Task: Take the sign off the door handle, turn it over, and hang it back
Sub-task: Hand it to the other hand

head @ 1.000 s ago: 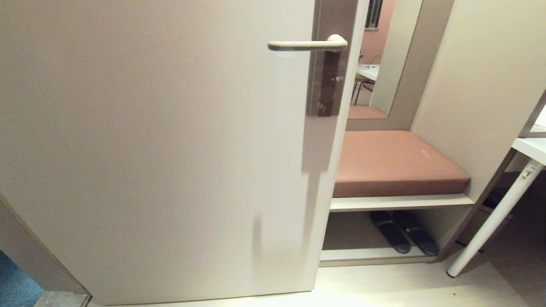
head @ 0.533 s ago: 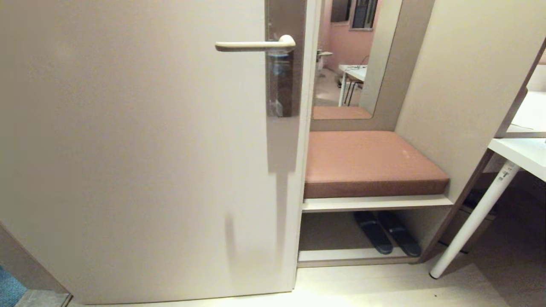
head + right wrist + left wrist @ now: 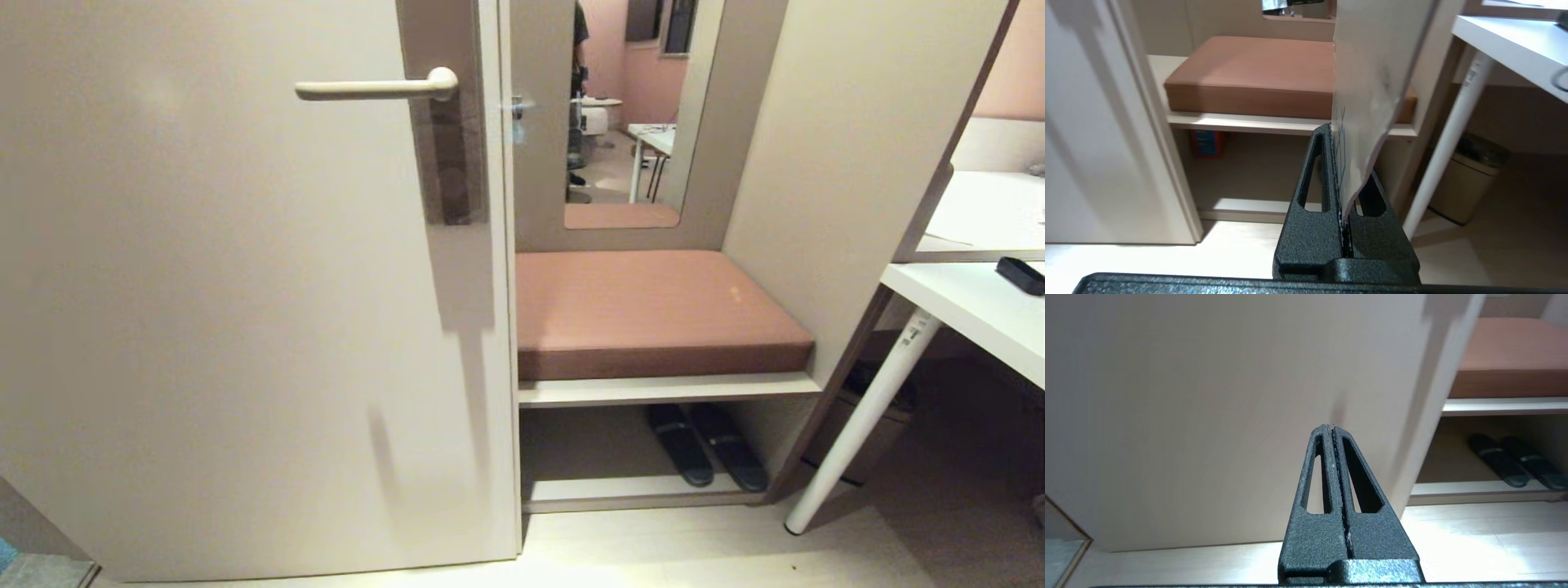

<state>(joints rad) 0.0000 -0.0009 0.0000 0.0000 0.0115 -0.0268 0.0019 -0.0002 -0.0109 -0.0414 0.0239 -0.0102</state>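
Head view: whole scene slid leftward across the last second, door handle (image 3: 375, 88) now left of centre where it stood right of centre a moment ago, more of the bench cushion (image 3: 653, 314), the mirror (image 3: 624, 114) and the white desk (image 3: 971, 306) opened up on the right. Uniform shift of everything, so a turn or drive of the base, not a swing of the door (image 3: 229, 286). Handle bare, nothing hanging from it; neither arm in sight here. Slippers (image 3: 706, 453) tucked under the bench shelf. Left wrist view: left gripper (image 3: 1333, 430) pressed fully together, nothing between the jaws, pointed at the lower door panel and the pale floor (image 3: 1474, 543); idle, by the look of it. Right wrist view: right gripper (image 3: 1340, 171) clamped on the sign (image 3: 1372, 81), a pale card rising edge-on from between the jaws, faint blue marks near the pinch; upper end cut off by the frame, oval hole not visible. Bench, desk leg (image 3: 1447, 134) and a bin (image 3: 1470, 179) beyond. Meaning for the task: removal apparently done, sign off the handle and in the right grip low and well clear of it; which face outward, impossible to tell at this angle, so flip unconfirmed. Handle drifting away from centre suggests repositioning before rehanging; hole still to be brought up and threaded over the lever's free end.
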